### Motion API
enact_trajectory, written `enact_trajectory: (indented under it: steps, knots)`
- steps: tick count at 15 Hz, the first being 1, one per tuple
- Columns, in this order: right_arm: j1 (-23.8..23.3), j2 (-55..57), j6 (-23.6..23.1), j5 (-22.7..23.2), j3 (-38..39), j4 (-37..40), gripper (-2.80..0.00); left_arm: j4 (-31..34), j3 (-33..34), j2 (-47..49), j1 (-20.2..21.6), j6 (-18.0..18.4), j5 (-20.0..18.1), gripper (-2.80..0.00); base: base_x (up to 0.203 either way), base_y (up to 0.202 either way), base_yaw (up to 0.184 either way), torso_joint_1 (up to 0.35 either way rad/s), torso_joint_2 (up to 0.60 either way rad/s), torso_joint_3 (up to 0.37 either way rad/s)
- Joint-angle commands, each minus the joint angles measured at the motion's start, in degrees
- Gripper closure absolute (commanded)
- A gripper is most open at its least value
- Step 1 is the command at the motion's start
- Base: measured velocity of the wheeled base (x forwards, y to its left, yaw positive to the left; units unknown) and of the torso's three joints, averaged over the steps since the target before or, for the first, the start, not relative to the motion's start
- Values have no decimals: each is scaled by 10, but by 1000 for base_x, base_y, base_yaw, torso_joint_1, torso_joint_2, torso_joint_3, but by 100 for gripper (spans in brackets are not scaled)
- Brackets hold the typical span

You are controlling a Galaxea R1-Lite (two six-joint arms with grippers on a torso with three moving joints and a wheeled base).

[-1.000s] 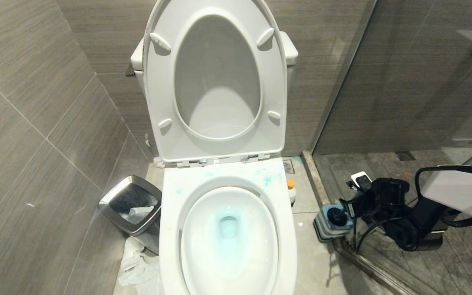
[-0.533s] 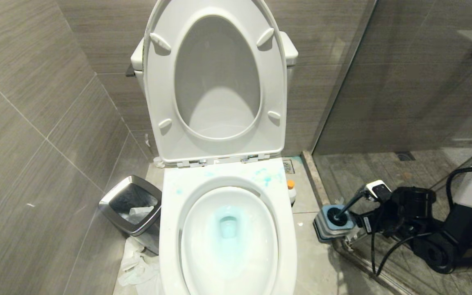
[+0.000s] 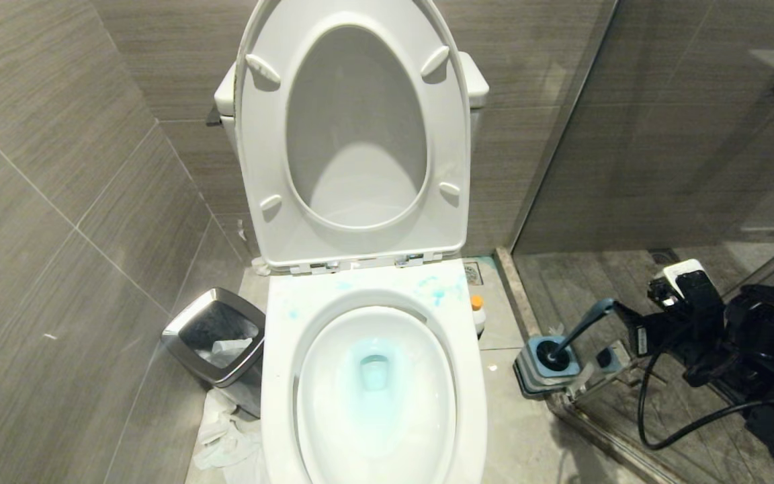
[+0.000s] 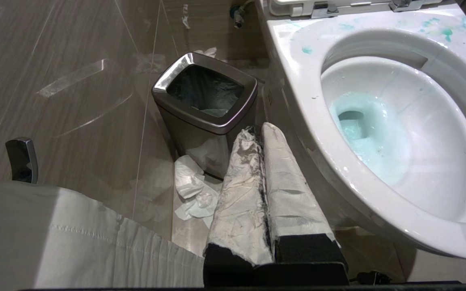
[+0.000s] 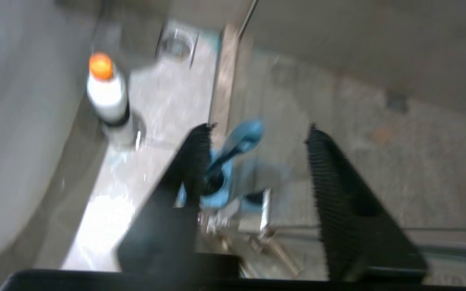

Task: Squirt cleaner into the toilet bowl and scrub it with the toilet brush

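Right gripper (image 5: 257,161): black ribbed fingers apart, just beside slim slate-blue toilet brush (image 3: 578,329) handle, not clamped. Left gripper (image 4: 263,133): fingers together.

toilet bowl (image 3: 373,376): 1 | toilet brush (image 3: 578,329): 1 | cleaner (image 3: 477,313): 1 | waste bin (image 3: 216,343): 1

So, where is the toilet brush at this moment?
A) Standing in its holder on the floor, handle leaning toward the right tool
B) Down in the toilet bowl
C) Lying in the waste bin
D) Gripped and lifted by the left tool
A: the toilet brush sits in its holder to the right of the toilet bowl, with the right tool open and apart from the handle.
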Motion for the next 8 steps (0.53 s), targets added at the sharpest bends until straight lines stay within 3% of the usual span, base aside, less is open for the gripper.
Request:
enact_trajectory:
  steps: [1, 6, 8]
  knots:
    - [0, -64, 11, -2, 10, -5, 0, 0, 0, 0, 0, 0, 0, 0, 0, 0, 0, 0, 0, 0]
    - [0, -151, 16, -32, 45, -7, 0, 0, 0, 0, 0, 0, 0, 0, 0, 0, 0, 0, 0, 0]
    - [0, -189, 16, -84, 48, -6, 0, 0, 0, 0, -1, 0, 0, 0, 0, 0, 0, 0, 0, 0]
